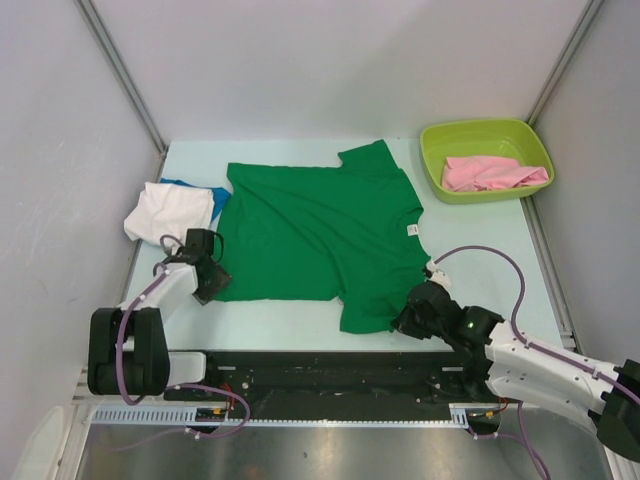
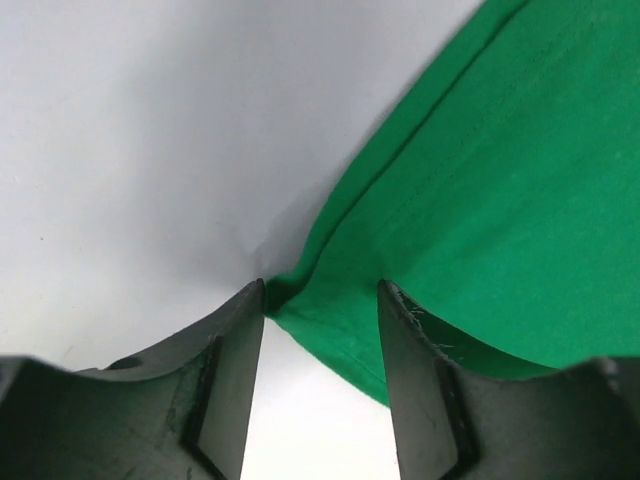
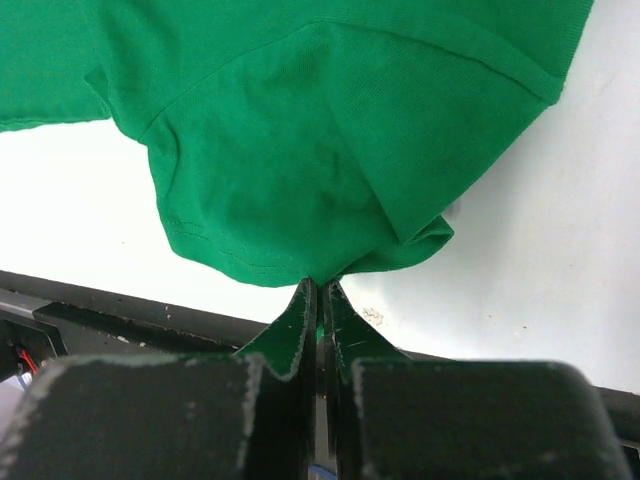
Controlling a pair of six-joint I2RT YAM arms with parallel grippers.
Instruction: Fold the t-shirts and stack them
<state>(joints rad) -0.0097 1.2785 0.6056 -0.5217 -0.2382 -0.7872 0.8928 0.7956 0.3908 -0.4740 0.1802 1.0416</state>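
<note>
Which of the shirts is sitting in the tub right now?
The pink t-shirt, crumpled inside the lime-green tub at far right. The green t-shirt lies spread on the table; the white t-shirt and blue t-shirt sit piled at the left.

From here I see one plain bright green t-shirt point(image 1: 320, 235), no print, on a pale mint table point(image 1: 480, 270). The white t-shirt point(image 1: 160, 212) and blue t-shirt point(image 1: 217, 205) are plain too, and the pink t-shirt point(image 1: 490, 173) shows against a lime-green tub point(image 1: 434, 157). The left gripper point(image 2: 320, 295) and right gripper point(image 3: 321, 290) are matte black, scuffed pale at the edges.
</note>
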